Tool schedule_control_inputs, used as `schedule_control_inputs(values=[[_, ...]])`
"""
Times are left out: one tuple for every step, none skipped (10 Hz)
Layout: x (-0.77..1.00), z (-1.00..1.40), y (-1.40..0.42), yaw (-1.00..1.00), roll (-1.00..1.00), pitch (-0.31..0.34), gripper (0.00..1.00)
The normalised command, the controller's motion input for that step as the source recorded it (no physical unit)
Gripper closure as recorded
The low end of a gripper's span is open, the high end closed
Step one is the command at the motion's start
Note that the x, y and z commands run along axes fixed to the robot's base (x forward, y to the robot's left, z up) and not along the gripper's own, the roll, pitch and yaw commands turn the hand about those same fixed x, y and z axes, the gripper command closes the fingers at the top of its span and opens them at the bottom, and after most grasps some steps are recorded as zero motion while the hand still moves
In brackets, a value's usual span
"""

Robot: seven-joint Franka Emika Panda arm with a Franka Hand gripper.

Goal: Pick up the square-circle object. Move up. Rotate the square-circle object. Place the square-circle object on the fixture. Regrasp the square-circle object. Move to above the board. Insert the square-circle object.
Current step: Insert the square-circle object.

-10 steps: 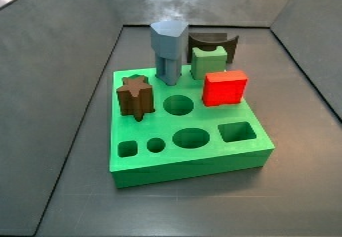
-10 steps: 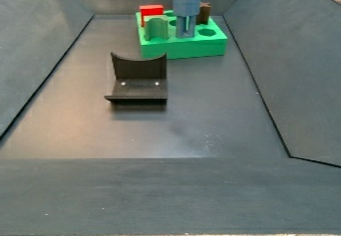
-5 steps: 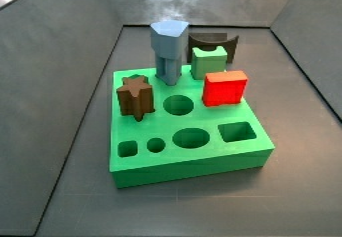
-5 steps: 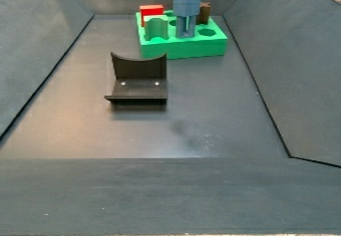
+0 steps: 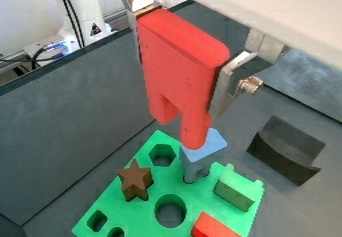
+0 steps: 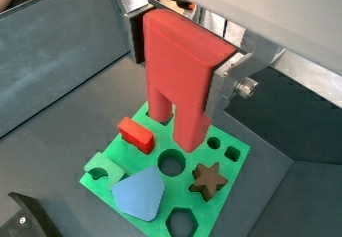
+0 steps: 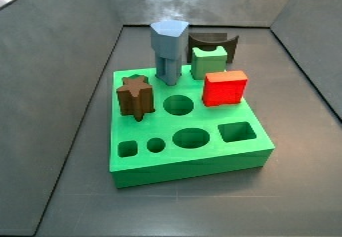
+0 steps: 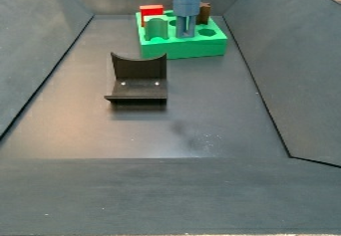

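The square-circle object is a dull-red piece with two legs pointing down, and it fills the middle of both wrist views. My gripper is shut on it, one silver finger pressed flat against each side. It hangs well above the green board, over the board's shaped holes. The dark fixture stands on the floor beside the board. Neither side view shows the gripper or the held piece.
On the board stand a blue-grey pentagon peg, a bright red cube, a dark brown star peg and a green block. Sloping grey walls surround the floor.
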Motion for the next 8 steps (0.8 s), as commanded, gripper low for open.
schedule_control_inputs(values=[[0.00,0.00,0.13,0.00,0.00,0.000,1.00],[0.00,-0.02,-0.05,0.01,-0.02,0.000,1.00],[-0.20,-0.14,-0.60,0.48,0.00,-0.027,1.00],[-0.25,-0.24,-0.66,0.47,0.02,-0.039,1.00],[-0.17,-0.40,-0.66,0.49,0.05,-0.004,1.00],[-0.08,-0.58,-0.56,0.59,0.07,0.000,1.00],[-0.05,-0.67,-0.47,0.70,0.09,0.001,1.00],[-0.05,-0.69,-0.45,0.71,0.09,0.004,1.00]])
